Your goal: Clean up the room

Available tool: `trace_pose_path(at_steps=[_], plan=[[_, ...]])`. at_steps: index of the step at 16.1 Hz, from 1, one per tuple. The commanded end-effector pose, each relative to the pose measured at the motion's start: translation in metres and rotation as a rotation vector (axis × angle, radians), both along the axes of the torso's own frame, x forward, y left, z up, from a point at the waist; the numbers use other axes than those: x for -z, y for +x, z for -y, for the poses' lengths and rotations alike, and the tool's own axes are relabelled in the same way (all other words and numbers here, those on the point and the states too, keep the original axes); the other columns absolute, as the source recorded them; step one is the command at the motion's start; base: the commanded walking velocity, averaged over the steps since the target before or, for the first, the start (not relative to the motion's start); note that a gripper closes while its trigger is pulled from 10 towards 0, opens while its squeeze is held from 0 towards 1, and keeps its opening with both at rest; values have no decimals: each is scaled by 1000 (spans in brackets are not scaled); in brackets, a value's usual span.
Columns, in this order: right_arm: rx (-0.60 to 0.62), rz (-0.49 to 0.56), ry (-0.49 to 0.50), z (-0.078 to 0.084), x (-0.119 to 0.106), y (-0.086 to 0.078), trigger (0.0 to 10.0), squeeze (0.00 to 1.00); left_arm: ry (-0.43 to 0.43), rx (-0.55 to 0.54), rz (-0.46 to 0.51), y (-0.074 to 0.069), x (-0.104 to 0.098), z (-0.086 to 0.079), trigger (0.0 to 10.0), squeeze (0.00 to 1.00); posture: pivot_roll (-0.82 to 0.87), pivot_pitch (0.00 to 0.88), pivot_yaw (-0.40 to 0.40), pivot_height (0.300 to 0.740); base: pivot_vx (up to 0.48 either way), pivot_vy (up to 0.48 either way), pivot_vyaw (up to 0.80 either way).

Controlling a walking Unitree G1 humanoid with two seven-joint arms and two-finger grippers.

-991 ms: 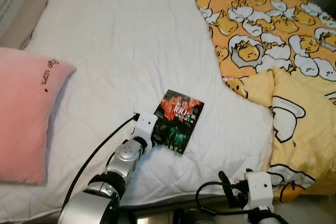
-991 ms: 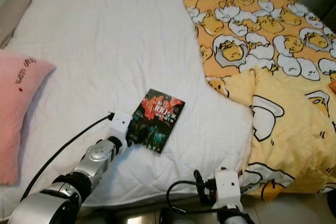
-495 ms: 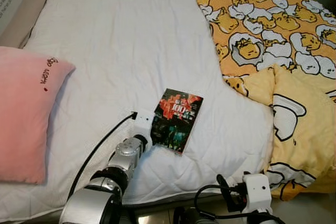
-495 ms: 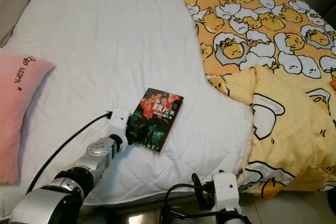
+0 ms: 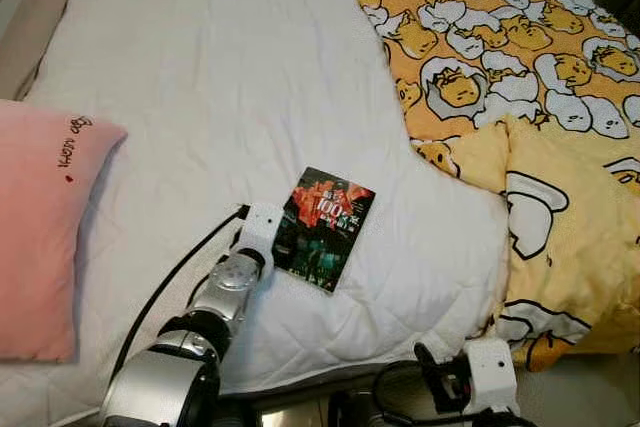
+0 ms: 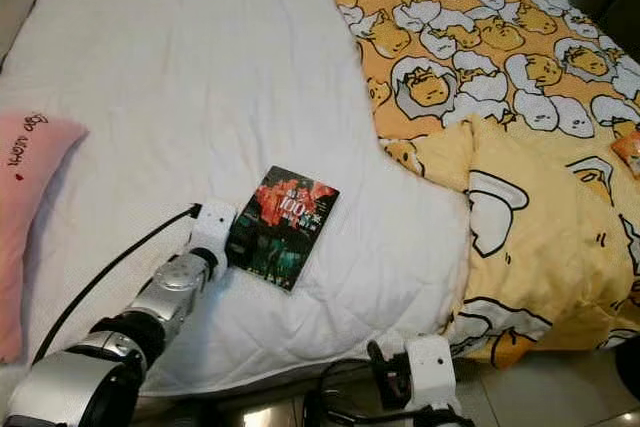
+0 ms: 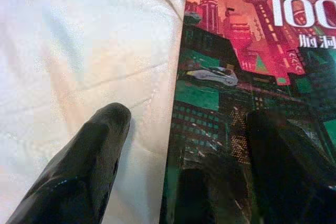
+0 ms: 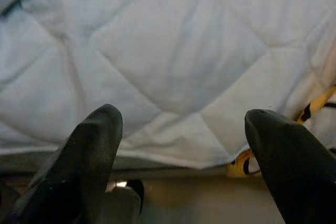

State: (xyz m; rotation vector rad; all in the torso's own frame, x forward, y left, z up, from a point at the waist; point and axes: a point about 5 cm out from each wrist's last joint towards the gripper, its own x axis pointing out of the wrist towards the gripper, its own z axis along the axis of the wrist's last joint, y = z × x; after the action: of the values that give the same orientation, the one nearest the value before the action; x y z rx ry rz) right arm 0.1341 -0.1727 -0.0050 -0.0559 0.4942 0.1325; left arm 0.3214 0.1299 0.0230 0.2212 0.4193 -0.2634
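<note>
On the bed (image 5: pixel 220 77), the left gripper (image 7: pixel 184 129) has its jaws wide astride the book (image 5: pixel 324 227) edge, while the right gripper (image 8: pixel 184 129) hangs wide too.

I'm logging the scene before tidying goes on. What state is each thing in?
Book: closed, flat on the white sheet.
Left claw: open, straddling the book's edge.
Right claw: open, low by the bed's edge.
Yellow duvet: rumpled, pushed aside.
Pink pillow: lying flat.

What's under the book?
The book lies flat on the white quilt, with the left gripper open at its edge: one finger over the cover, one on the quilt. Anything beneath the book is hidden.
</note>
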Motion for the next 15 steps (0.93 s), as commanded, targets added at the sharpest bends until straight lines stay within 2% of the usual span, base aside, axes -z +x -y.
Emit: trace_pose_path(at_steps=[1,4,5,7,9,11,12,13,14,15], plan=[[-2,-19,-19,5,4,-3,10000,0,-15,5,-80,-11,14,3,10000,0,-107,115,-75,740,0,0,0],[-14,-2,-18,5,0,2,10000,0,-94,-52,-181,-18,24,3,10000,0,-109,110,-76,740,0,0,0],[-31,30,14,3,-5,8,10000,0,-217,-56,-250,-23,29,11,10000,0,-113,108,-78,740,0,0,0],[-82,59,29,-2,-11,13,10000,0,-299,38,-251,-22,25,26,10000,0,-114,107,-77,740,0,0,0],[-91,68,33,-3,-13,15,10000,0,-304,99,-237,-22,22,33,10000,0,-111,105,-76,740,0,0,0],[-143,91,33,-9,-17,19,10000,0,-197,294,-210,-27,21,47,10000,0,-104,102,-73,740,0,0,0],[-153,91,34,-10,-17,20,10000,0,-147,338,-221,-32,25,49,10000,0,-102,102,-72,740,0,0,0],[-157,90,36,-11,-17,20,10000,0,-111,361,-236,-36,30,50,8275,0,-95,102,-73,740,0,0,0],[-161,85,40,-12,-16,21,10000,0,-90,372,-278,-45,38,52,0,0,-93,100,-74,740,0,0,0],[-162,83,42,-13,-15,22,10000,0,-103,360,-301,-48,41,53,0,0,-92,98,-74,740,0,0,0]])
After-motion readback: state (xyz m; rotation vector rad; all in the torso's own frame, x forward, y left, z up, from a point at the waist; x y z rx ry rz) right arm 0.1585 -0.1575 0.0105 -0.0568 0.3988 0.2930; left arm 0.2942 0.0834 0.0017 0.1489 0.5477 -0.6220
